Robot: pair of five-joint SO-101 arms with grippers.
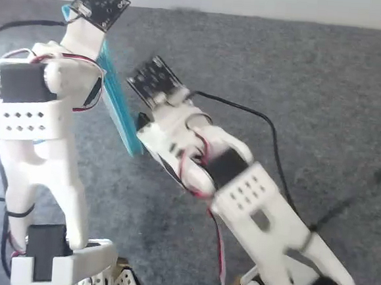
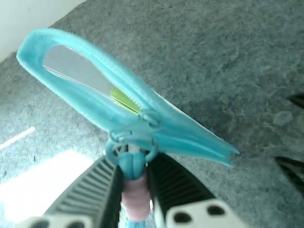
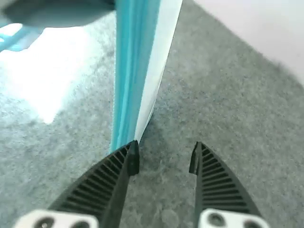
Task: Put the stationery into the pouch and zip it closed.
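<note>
Pinched my left gripper (image 2: 134, 173) tight on the zip pull (image 2: 129, 161). The turquoise fabric pouch (image 2: 185, 137) is held aloft just beyond its fingertips, mouth part-open, with yellow-green stationery (image 2: 124, 99) inside. I have my right gripper (image 3: 164, 159) partly open, the pouch's end against one finger, probably to brace it for zipping.

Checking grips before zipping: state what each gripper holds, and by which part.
Left gripper: the turquoise pouch, by its zipper pull. Right gripper: open beside the pouch's edge, holding nothing.
</note>
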